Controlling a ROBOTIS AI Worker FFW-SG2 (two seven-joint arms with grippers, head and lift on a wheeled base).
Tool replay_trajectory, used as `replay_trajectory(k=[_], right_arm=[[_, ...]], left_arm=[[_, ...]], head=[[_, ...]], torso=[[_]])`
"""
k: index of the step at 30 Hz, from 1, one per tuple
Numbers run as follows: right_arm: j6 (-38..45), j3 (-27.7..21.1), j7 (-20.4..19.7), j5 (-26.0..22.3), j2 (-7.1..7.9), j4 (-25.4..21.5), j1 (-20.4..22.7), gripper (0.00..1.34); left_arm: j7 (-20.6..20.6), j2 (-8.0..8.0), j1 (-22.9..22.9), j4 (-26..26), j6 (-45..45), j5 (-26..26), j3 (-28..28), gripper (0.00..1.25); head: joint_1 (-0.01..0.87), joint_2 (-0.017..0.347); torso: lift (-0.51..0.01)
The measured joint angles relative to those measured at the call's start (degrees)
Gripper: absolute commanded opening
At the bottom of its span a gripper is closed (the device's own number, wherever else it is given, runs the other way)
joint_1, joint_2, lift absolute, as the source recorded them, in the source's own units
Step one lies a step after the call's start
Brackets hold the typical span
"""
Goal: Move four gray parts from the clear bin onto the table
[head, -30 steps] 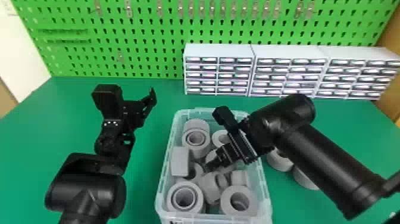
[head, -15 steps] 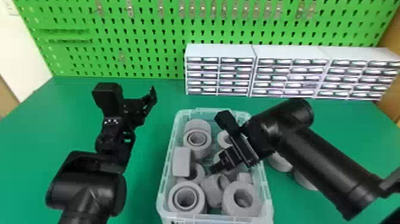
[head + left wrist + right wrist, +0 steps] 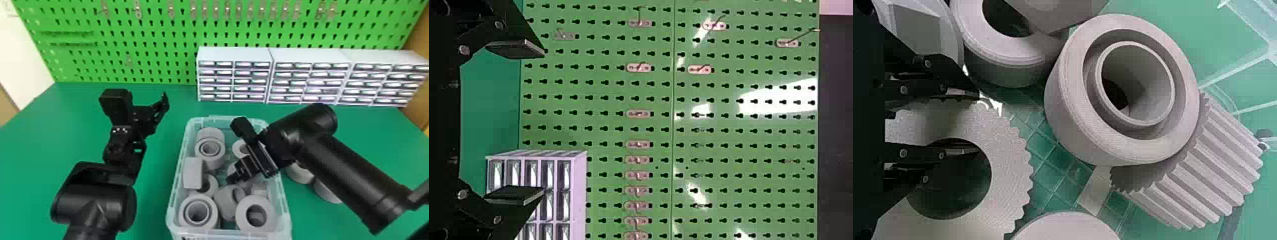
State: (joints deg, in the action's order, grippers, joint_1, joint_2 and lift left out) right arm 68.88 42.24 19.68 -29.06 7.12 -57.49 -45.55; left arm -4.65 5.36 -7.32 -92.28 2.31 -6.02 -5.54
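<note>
Green pegboard (image 3: 153, 41) stands behind a green counter (image 3: 153, 99); white drawer cabinets (image 3: 234, 54) line the counter's far edge, running to its far right corner. Head view: clear bin (image 3: 175, 188) sits mid-counter, lengthwise to the far edge, holding a jumble of gray parts. A nested collar (image 3: 207, 162) lies by the bin's far left corner, a block-like part (image 3: 193, 174) by the left wall, a double ring (image 3: 214, 220) in the near left corner and a thick ring (image 3: 271, 207) in the near right. Two gray parts (image 3: 300, 174) are on the counter just beyond the bin's right wall, partly hidden by the arm. Right tool (image 3: 232, 178) is down inside the bin; left tool (image 3: 158, 110) is above the counter, left of the bin. Left wrist view: left tool (image 3: 544, 122) open, fingers wide apart and empty, facing pegboard and cabinets. Right wrist view: right tool (image 3: 978, 121) closed on the wall of a toothed gear (image 3: 1008, 145), one finger at its outer rim, the other in its hole. A sleeved collar (image 3: 1073, 90) leans over a ribbed part (image 3: 1203, 175), near the bin's wall.
</note>
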Motion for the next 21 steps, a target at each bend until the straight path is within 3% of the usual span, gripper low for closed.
replay_trajectory(k=[21], right_arm=[[1.8, -1.3, 0.0, 0.1, 0.19, -7.8, -0.7, 0.30]], left_arm=[[0.0, 0.26, 0.3, 0.0, -0.1, 0.0, -0.1, 0.95]], head=[[0.693, 0.072]], torso=[[-0.052]])
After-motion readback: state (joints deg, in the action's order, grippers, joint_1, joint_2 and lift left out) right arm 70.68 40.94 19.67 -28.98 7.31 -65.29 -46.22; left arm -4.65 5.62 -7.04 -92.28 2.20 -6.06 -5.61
